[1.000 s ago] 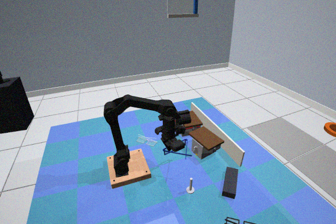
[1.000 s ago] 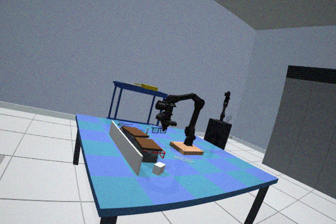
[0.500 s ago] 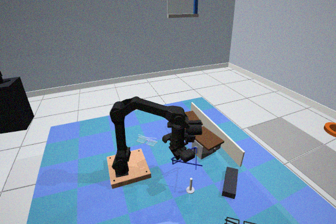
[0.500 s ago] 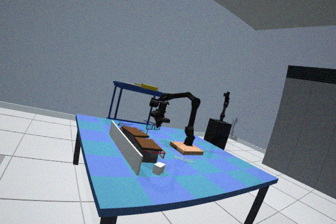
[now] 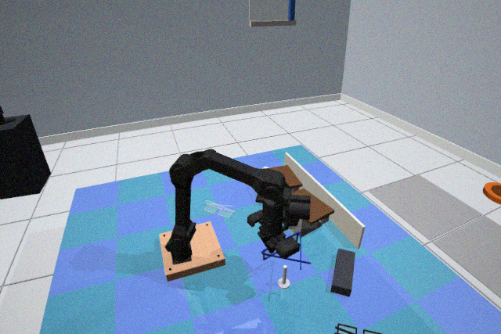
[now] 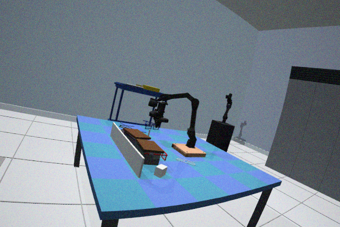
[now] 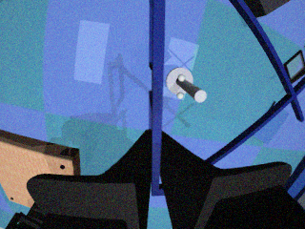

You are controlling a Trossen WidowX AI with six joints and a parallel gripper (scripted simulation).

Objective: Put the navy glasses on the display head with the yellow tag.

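Tool [image 5: 278, 247] [image 6: 158, 126] [image 7: 152, 135] closed on navy glasses [image 5: 287, 258] [image 6: 145, 124] [image 7: 157, 72]; wrist cam: front bar runs betw. fingertips, up the view; temples extended to R of view, crossing. Glasses held above worktop [image 5: 141, 302] [image 6: 175, 191] [image 7: 24, 57], off both heads; not seated, not released.

Post w/ round foot [image 5: 284, 275] [image 6: 149, 132] [image 7: 193, 91] stands upright on worktop, near held glasses in top view; wrist cam has it just R of the bar.

Two heads w/ brown slab tops, side by side along white panel [image 5: 323, 196] [image 6: 126, 147]. Head nearer the post [image 5: 317, 206] [image 6: 136, 133]: small yellow patch low on its front in top view, prob. the tag; partly hidden by arm. Other head [image 5: 285, 173] [image 6: 149, 145]: red glasses [image 6: 164, 156] at its front, ext. view.

Clear glasses [image 5: 218, 209] [image 6: 184, 161] lie on worktop near arm's wooden base plate [image 5: 206, 237] [image 6: 195, 153]. White cube [image 6: 160, 170] near panel end, ext. view. Dark block [image 5: 343, 272] on worktop, other end of panel, apart from it. Black frames [image 5: 347, 328] cut by bottom edge, top view.
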